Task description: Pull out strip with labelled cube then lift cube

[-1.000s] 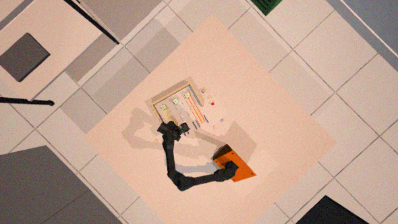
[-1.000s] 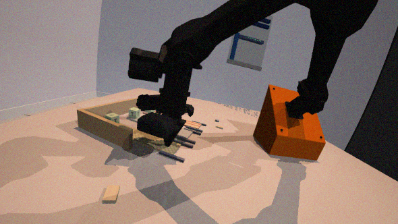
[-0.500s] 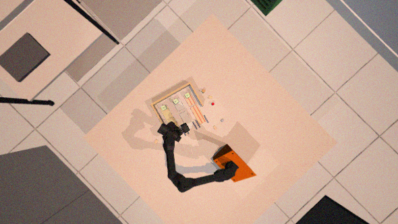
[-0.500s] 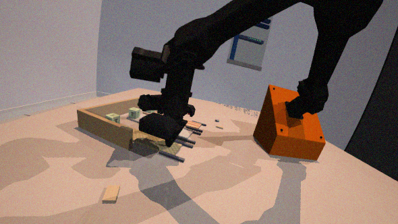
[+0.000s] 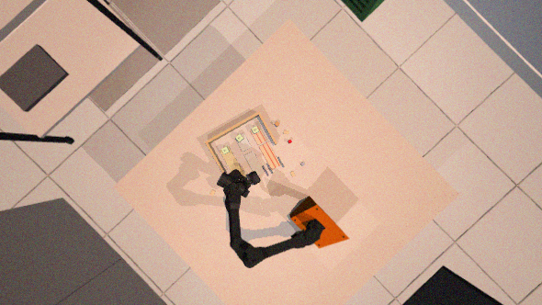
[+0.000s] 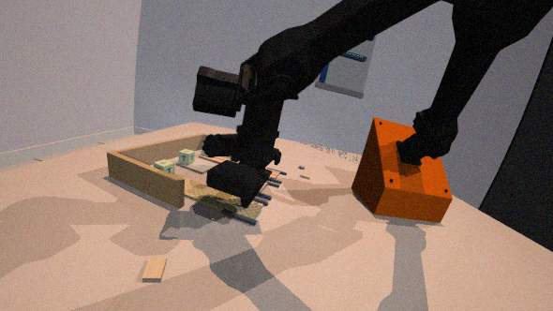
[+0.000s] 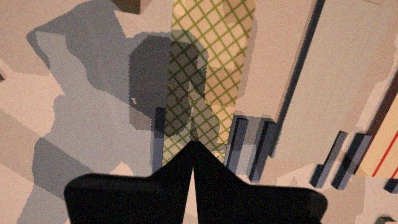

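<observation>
Pressed Pincer Above the Cross-Hatched Strip

The pincer (image 5: 236, 177) (image 6: 246, 201) (image 7: 194, 145) is pressed together, with nothing inside, over the outer end of the cross-hatched strip (image 5: 233, 162) (image 6: 199, 189) (image 7: 212, 40). At the inner end of this strip is the near cube (image 5: 225, 150) (image 6: 164, 166), inside the wooden wall (image 5: 234, 127) (image 6: 145, 180), toward the upper-left edge of the counter (image 5: 367, 184) (image 6: 300, 281). The middle cube (image 5: 239, 138) (image 6: 186, 156) and far cube (image 5: 254, 129) are also pale green. Dark marks, maybe a "T", are on the near and middle ones; I cannot read them surely. No brand name is readable.
</observation>
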